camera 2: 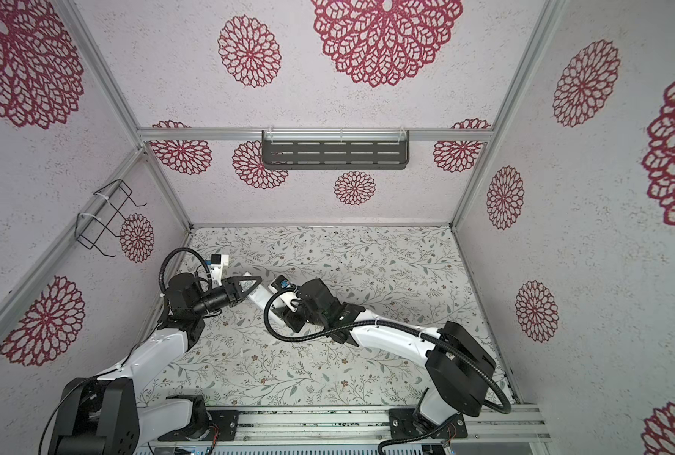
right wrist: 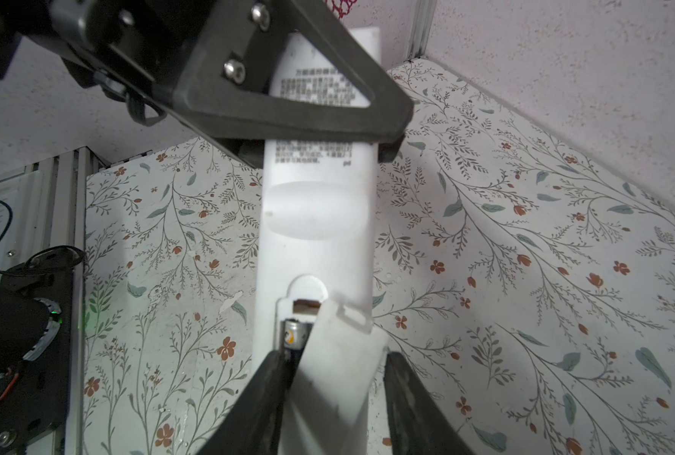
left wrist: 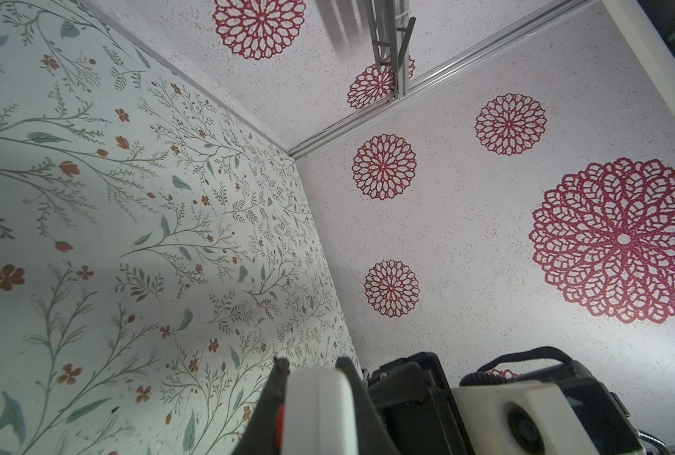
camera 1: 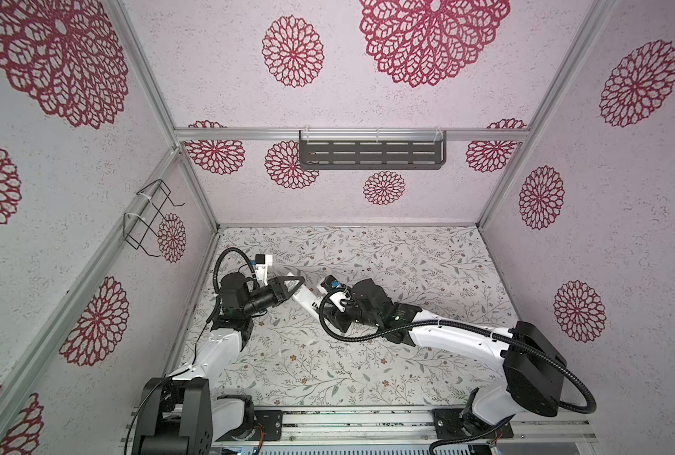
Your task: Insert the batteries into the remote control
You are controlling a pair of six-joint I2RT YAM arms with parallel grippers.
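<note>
One battery (right wrist: 294, 335) sits in the remote control (right wrist: 316, 220) beside the right tool (right wrist: 333, 356).

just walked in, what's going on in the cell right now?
The left gripper is clamped across the printed end of the white remote control, holding it back side up. The right gripper straddles the other end, where the battery cover sits skewed over the open recess. One battery shows inside the recess. A second is not visible, and it is unclear whether the right jaws are actually gripping the cover.
</note>
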